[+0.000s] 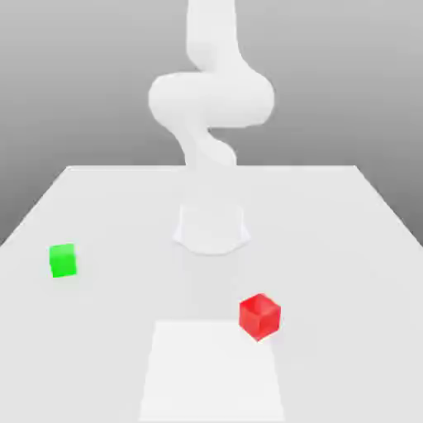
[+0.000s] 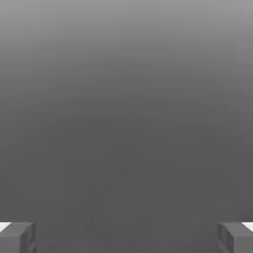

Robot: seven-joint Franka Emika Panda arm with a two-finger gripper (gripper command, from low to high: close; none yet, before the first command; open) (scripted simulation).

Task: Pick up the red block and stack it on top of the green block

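Note:
The red block (image 1: 259, 316) is a small glossy cube resting on the white table (image 1: 347, 248), toward the front and slightly to the exterior view's right. The green block (image 1: 63, 260) is a cube of about the same size, standing well apart on the exterior view's left. In the hand view my gripper (image 2: 126, 238) is open. Its two grey fingertips (image 2: 18, 237) stand far apart with nothing between them, against a plain grey background. The arm (image 1: 211, 99) rises from its base and leaves the picture at the top.
The arm's round white base (image 1: 211, 228) sits on the table behind the blocks, near the middle. A brighter rectangular patch (image 1: 211, 372) lies on the table at the front, beside the red block. Table edges run along both sides.

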